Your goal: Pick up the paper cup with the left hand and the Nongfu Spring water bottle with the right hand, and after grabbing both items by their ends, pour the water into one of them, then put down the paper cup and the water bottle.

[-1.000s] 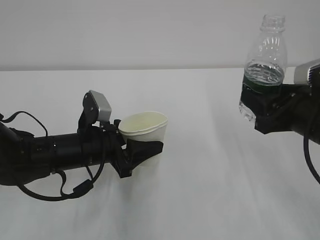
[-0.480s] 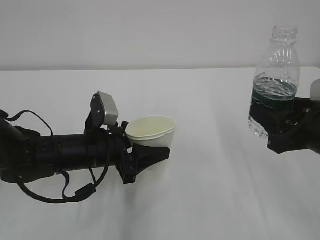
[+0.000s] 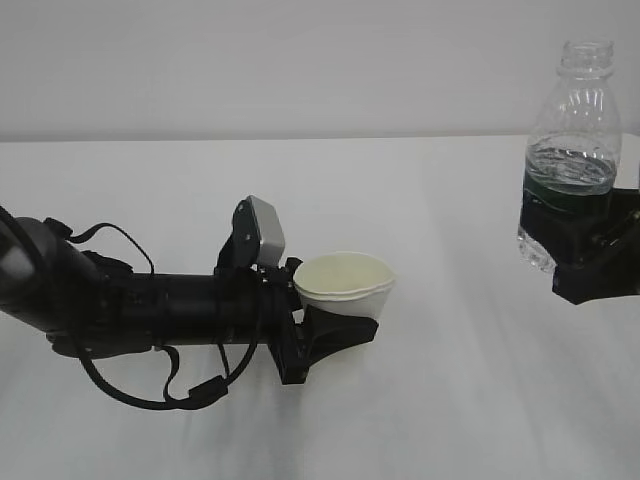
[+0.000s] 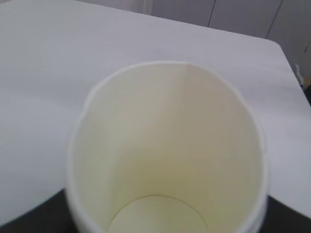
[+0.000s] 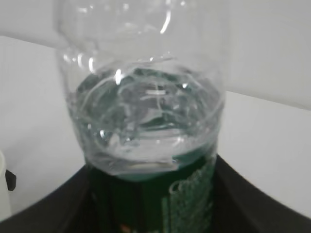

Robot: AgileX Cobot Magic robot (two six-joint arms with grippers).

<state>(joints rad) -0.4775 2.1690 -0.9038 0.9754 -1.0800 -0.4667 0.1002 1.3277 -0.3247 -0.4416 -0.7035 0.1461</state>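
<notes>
My left gripper (image 3: 338,326) is shut on the lower part of the white paper cup (image 3: 346,287), which it holds upright just above the table, near the centre. The left wrist view looks straight into the cup (image 4: 165,145); its cream inside and round bottom look dry. At the right edge my right gripper (image 3: 592,252) is shut on the Nongfu Spring water bottle (image 3: 572,120) at its dark green label (image 5: 160,199). The capless bottle stands upright, well above the table. Water (image 5: 146,141) fills it to just above the label. Cup and bottle are far apart.
The white table (image 3: 450,400) runs back to a pale wall (image 3: 300,60). Loose black cables (image 3: 150,385) hang under the left arm near the tabletop. In the left wrist view the table's far edge (image 4: 272,41) and pale panels show beyond the cup.
The left arm has carried the cup to the right and a little lower. The right gripper has shifted right and slightly down with the bottle. Both grips are unchanged.
</notes>
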